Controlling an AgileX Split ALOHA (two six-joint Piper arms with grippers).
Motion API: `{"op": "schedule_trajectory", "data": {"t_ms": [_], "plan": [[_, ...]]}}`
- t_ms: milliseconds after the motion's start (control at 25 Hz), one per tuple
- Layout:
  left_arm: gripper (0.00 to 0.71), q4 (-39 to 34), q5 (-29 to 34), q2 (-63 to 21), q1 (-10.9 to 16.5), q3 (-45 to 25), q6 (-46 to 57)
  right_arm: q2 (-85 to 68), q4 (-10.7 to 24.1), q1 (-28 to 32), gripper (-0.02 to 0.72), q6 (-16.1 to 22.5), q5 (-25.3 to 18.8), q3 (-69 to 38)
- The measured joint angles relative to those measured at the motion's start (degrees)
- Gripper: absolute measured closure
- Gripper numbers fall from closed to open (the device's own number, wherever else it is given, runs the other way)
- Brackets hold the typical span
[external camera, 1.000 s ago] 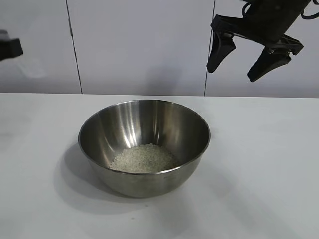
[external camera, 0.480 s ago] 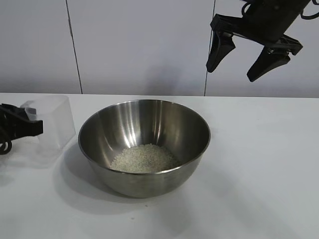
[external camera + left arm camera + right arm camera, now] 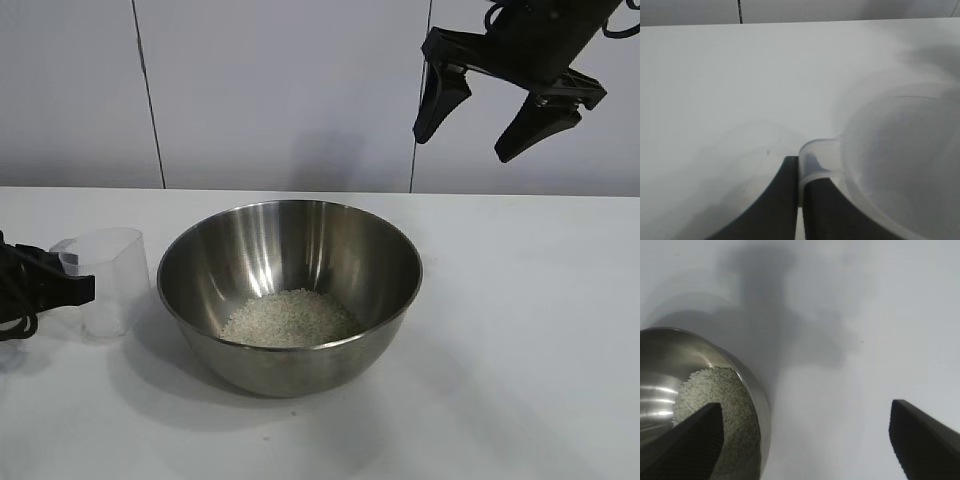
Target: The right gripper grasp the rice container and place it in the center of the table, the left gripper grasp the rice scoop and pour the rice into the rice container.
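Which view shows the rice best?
The exterior view: the rice lies as a whole pale heap at the bottom of the rice container, unblocked. The right wrist view catches only part of the heap, cut off by the bowl rim and a finger of the right tool. The left wrist view shows none.

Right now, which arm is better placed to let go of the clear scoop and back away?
Left. Its end effector is already at the rice scoop, pinching the tab handle as the scoop stands upright on the table beside the rice container. The right end effector hangs open, high above.
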State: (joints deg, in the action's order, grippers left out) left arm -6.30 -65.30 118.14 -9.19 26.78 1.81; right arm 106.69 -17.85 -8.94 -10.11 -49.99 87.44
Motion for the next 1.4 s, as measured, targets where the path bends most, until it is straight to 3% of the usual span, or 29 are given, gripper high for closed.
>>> {"op": "schedule_trajectory", "data": {"t_ms": [200,360,760,880,1080,1320,1400], "plan": [[0.367,-0.1,0.0,0.0,0.0,0.0,0.0,0.0,0.0,0.0,0.08,0.0,0.0,0.0],[0.212,-0.1,-0.2,0.0,0.0,-0.1,0.0,0.0,0.0,0.0,0.08,0.0,0.0,0.0],[0.126,0.3,-0.6,-0.6,0.0,-9.1,-3.4,0.0,0.0,0.0,0.08,0.0,0.0,0.0],[0.052,1.5,-0.6,-2.7,0.0,-12.4,-3.5,0.0,0.0,0.0,0.08,0.0,-0.1,0.0],[0.021,2.5,-0.5,-9.5,0.0,-15.5,-1.4,0.0,-0.4,0.0,0.08,0.0,-0.2,0.0],[0.017,2.5,10.0,-23.7,0.0,-15.0,0.4,0.0,-0.4,0.0,0.08,0.0,-1.1,0.0],[0.017,1.8,18.7,-29.2,0.0,-12.4,1.3,0.0,-0.4,0.0,0.08,0.0,-1.2,0.0]]}}
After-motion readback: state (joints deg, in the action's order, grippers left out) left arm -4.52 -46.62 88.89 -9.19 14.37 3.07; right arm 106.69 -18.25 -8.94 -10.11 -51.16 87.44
